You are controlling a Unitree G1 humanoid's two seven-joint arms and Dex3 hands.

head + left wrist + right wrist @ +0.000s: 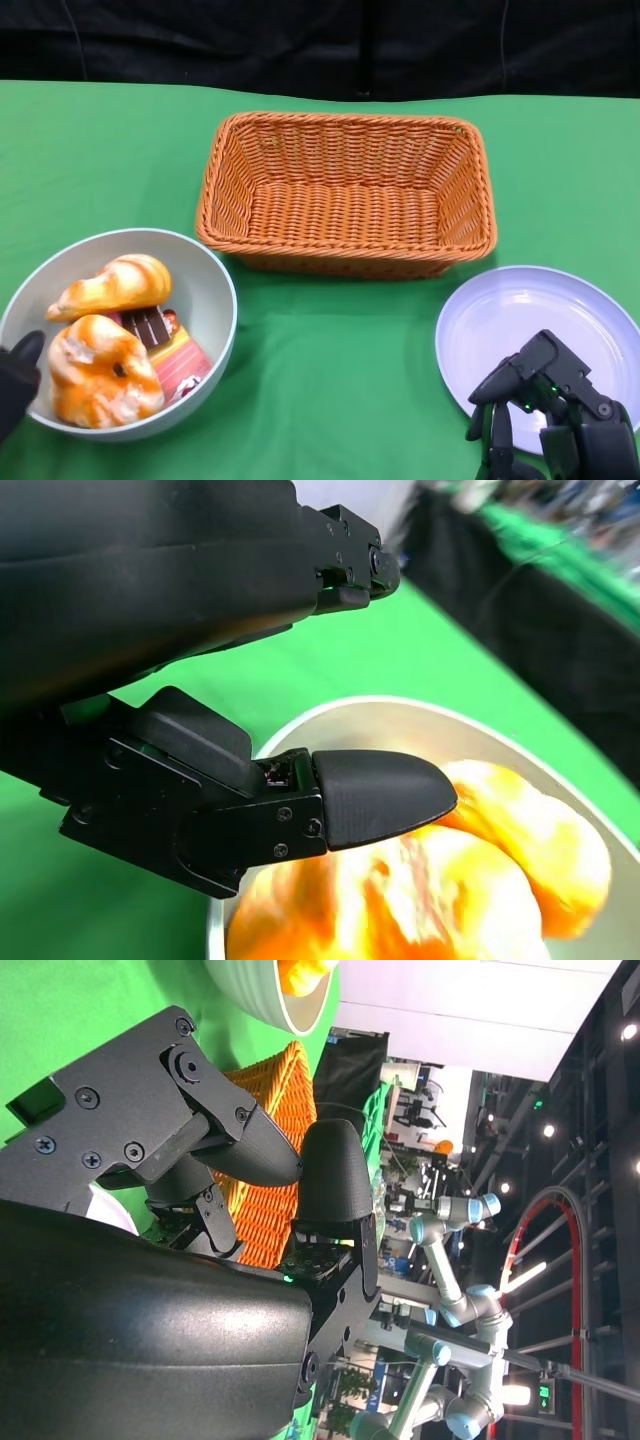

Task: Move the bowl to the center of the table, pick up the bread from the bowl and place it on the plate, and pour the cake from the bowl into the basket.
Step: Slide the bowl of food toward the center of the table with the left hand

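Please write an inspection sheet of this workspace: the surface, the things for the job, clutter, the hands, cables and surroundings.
Surface: green cloth table.
Job's things: grey bowl at near left, holding two breads and a packaged cake; wicker basket at centre back, nothing in it; white plate at near right, nothing on it.
Clutter: nothing seen.
Hands: left hand at the bowl's near-left rim, grip unclear; right hand over the plate's near edge, holding nothing.
Cables: nothing seen on the table.
Surroundings: black backdrop; other robot arms beyond.
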